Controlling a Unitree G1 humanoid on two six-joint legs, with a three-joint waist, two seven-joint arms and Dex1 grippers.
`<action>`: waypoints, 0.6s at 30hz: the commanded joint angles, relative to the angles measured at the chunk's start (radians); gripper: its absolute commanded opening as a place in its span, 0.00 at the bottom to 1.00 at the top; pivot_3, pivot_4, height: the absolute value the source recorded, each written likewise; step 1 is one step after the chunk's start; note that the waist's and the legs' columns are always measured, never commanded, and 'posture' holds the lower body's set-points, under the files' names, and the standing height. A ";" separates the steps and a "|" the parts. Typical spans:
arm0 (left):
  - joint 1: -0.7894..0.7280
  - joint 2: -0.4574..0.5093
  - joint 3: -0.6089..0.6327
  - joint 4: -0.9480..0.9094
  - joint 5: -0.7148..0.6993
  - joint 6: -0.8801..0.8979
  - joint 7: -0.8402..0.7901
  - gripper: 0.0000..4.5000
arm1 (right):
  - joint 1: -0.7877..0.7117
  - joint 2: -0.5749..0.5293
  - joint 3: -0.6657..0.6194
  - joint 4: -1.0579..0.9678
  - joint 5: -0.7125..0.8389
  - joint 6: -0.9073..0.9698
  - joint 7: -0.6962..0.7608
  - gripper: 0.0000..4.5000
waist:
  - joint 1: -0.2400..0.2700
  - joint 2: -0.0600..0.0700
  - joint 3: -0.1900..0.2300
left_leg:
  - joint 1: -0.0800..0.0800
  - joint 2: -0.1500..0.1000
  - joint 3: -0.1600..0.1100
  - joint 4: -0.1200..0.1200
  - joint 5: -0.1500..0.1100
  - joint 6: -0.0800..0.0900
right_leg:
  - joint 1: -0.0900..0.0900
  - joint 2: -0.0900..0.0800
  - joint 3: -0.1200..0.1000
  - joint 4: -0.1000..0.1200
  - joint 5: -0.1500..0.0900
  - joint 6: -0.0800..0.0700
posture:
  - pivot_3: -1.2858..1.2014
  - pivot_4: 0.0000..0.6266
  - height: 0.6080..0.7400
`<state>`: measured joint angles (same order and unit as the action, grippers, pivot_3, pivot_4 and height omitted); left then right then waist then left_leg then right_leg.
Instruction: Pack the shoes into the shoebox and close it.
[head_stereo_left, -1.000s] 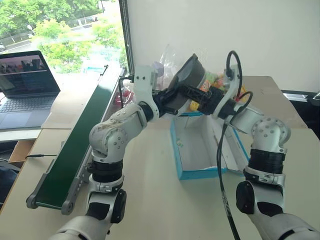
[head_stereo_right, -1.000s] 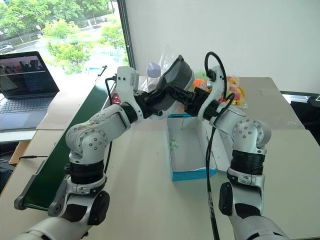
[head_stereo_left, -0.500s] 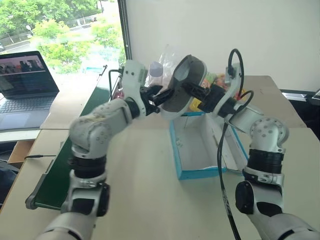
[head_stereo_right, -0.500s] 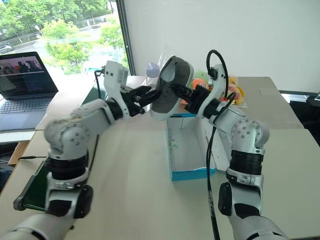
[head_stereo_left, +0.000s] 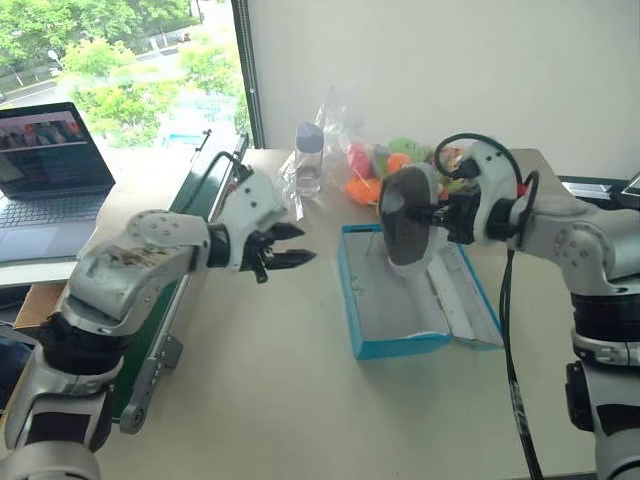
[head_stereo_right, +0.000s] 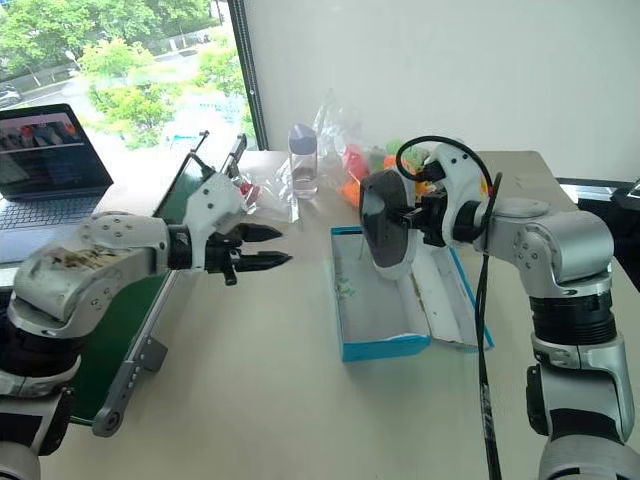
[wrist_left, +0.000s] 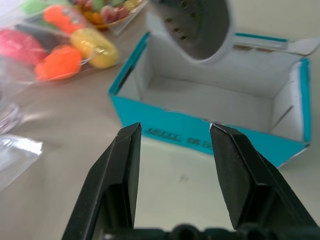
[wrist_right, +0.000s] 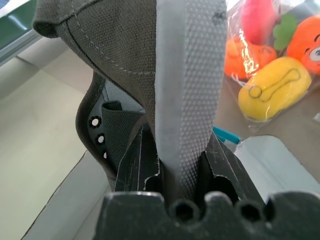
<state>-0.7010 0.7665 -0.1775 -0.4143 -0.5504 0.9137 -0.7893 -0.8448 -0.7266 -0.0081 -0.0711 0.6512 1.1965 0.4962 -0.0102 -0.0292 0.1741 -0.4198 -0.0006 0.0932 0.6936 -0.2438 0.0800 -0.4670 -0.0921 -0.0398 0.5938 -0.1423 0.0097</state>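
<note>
A grey shoe with a pale sole edge hangs upright over the far half of the open blue shoebox. My right gripper is shut on the shoe, its fingers pinching the shoe's edge. The box's pale inside is bare below the shoe, and its lid lies open on the right. My left gripper is open and holds nothing, hovering over the table left of the box and pointing at it.
A plastic bag of colourful plush toys and a clear bottle stand behind the box. A green conveyor belt runs along the table's left side, with a laptop beyond it.
The left gripper let go of the shoe, opened and drew back to the left. The right gripper closed on the shoe and carried it right and down over the box.
</note>
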 joint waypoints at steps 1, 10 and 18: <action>0.017 0.003 0.003 -0.038 0.020 -0.045 -0.020 0.51 | -0.039 0.016 -0.014 -0.011 0.005 0.074 -0.010 0.07 | -0.001 0.000 0.000 | 0.000 0.000 0.000 0.000 0.000 0.000 | 0.000 0.000 0.000 0.000 0.000 0.001 | 0.52 0.24 1.00; 0.015 0.032 0.011 -0.058 0.028 -0.059 -0.087 0.51 | -0.002 0.012 0.094 0.070 -0.112 0.085 -0.006 0.07 | 0.006 0.000 0.000 | -0.003 -0.001 -0.001 0.001 -0.001 0.001 | -0.001 0.000 -0.001 0.000 0.001 0.001 | 0.52 0.24 1.00; -0.057 0.054 0.019 -0.044 0.026 -0.052 -0.159 0.51 | 0.016 0.014 0.168 0.168 -0.191 0.085 0.021 0.07 | 0.008 0.000 0.000 | -0.003 -0.001 -0.001 0.002 0.000 0.001 | -0.001 0.001 -0.001 0.000 0.001 0.002 | 0.52 0.24 1.00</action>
<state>-0.7318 0.8099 -0.1780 -0.4385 -0.5172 0.8761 -0.9306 -0.8284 -0.7052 0.1613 0.0891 0.4836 1.2897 0.5060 -0.0026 -0.0292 0.1740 -0.4224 -0.0014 0.0925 0.6952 -0.2442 0.0811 -0.4678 -0.0913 -0.0410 0.5937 -0.1417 0.0114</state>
